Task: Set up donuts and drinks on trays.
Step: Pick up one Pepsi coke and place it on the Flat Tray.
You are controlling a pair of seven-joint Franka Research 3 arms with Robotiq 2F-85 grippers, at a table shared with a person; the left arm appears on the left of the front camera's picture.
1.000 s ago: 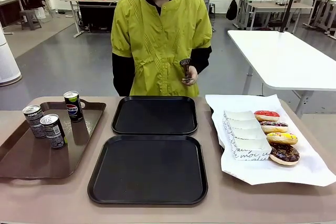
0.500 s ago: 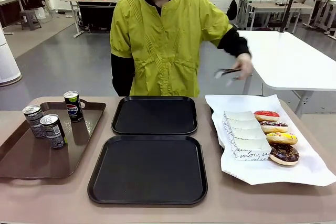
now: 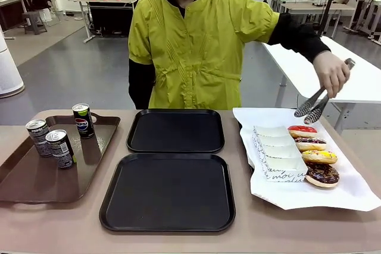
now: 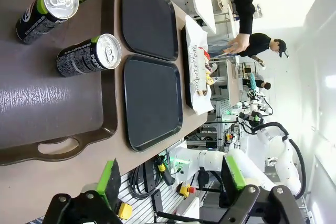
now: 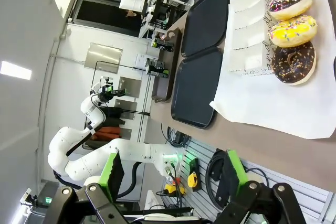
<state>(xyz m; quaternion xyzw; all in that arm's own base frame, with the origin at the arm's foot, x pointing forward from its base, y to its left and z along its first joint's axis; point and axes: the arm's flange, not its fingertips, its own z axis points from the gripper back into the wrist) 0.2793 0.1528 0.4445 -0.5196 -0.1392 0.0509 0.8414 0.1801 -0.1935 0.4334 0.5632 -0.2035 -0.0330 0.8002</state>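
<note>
Two empty black trays lie mid-table, one far [image 3: 175,130] and one near [image 3: 168,191]. Several donuts sit in a row on white paper at the right: red [image 3: 302,131], sprinkled [image 3: 310,143], yellow [image 3: 319,156] and chocolate [image 3: 322,173]. Three drinks [image 3: 61,147] stand on a brown tray [image 3: 36,176] at the left. The person's hand holds metal tongs [image 3: 315,106] just above the red donut. My left gripper [image 4: 170,179] hangs open above the table's near left edge, short of the cans [image 4: 89,56]. My right gripper [image 5: 170,174] is open off the table's near right edge, short of the chocolate donut [image 5: 294,62].
White paper holders [image 3: 278,153] with black script lie beside the donuts on the white paper sheet [image 3: 351,191]. The person in a yellow top stands at the far edge behind the trays. A white table [image 3: 321,57] stands behind on the right.
The person's hand with the tongs has swung from the chest out to the right and down over the donuts. Cans, trays and donuts have not moved.
</note>
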